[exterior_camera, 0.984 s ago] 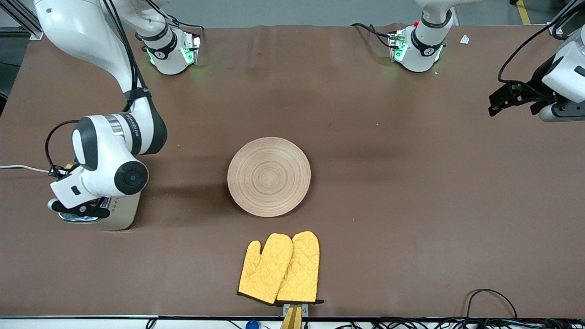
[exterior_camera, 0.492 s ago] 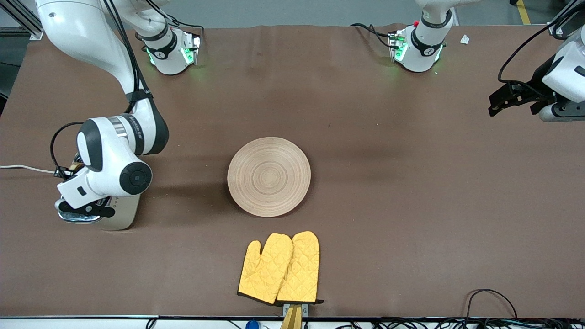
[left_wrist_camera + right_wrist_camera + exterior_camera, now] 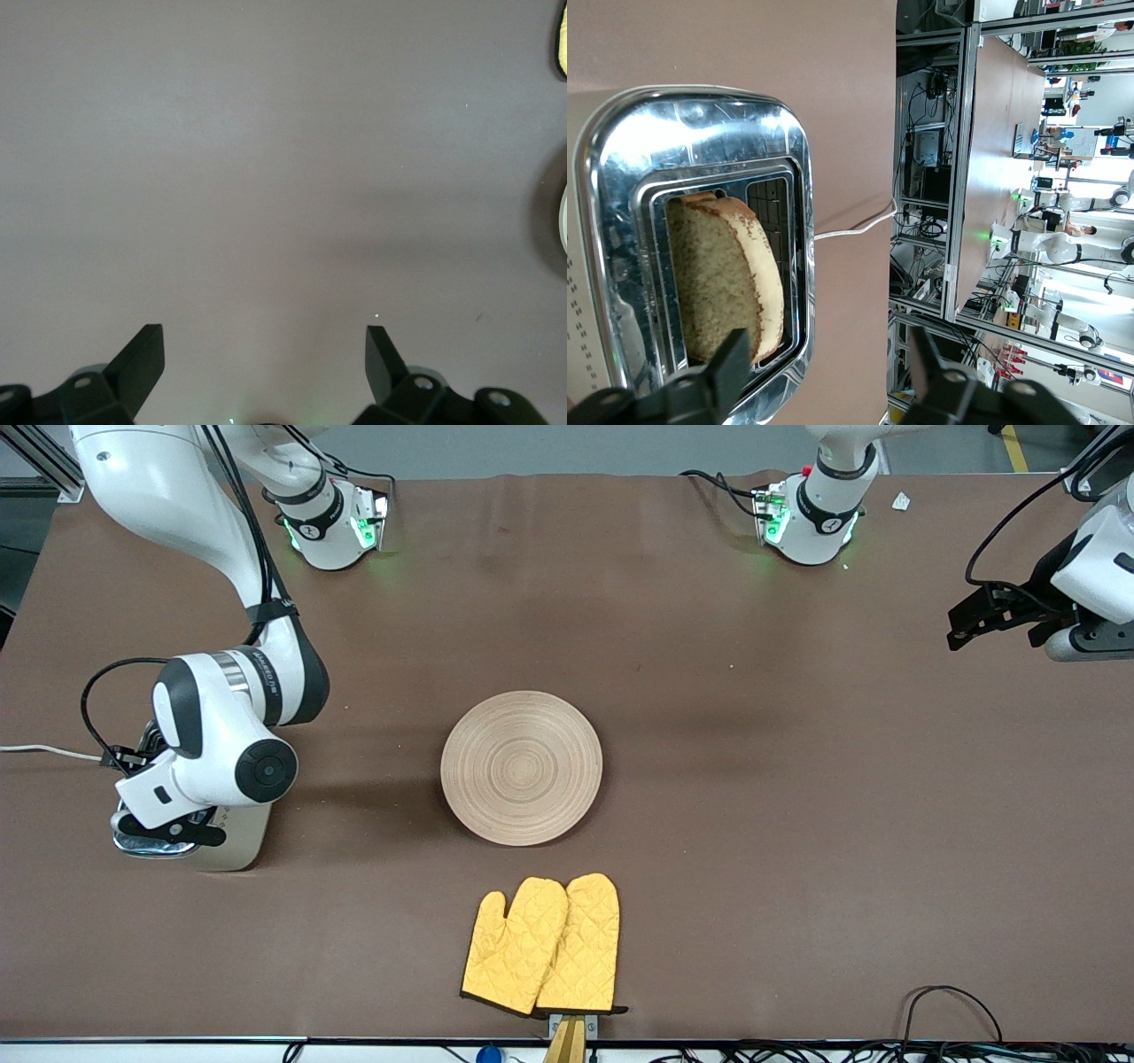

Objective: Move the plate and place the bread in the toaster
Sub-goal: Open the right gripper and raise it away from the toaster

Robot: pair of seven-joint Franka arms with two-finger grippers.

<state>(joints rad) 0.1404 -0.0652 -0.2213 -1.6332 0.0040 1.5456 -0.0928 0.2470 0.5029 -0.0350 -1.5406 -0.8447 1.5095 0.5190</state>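
The brown speckled slice of bread [image 3: 722, 274] with the darker crust is standing in a slot of the beige toaster [image 3: 232, 840] with the shiny chrome top. The toaster is sitting at the right arm's end of the brown bench [image 3: 797, 797]. The bread is leaning a little and part of it is sticking up out of the slot.

The right hand [image 3: 828, 363] is hanging right over the toaster. Its two black fingers are standing apart and are gripping nothing. One finger [image 3: 731, 354] is showing just in front of the bread's edge; I cannot tell if it is touching. So the bread is lying left of the middle in this hand's view, with its flat sides running along the slot. I think the next job is to lift the hand straight up, so it is not knocking the slice.

The round, light wooden plate [image 3: 521, 767] with ring grooves is lying flat in the middle of the bench, with nothing on it. A pair of yellow quilted oven mitts [image 3: 542, 946] is lying nearer to the front camera than the plate.

The left hand [image 3: 264, 354] is waiting over bare bench at the left arm's end, fingers wide apart and holding nothing. The right arm is much nearer the toaster.
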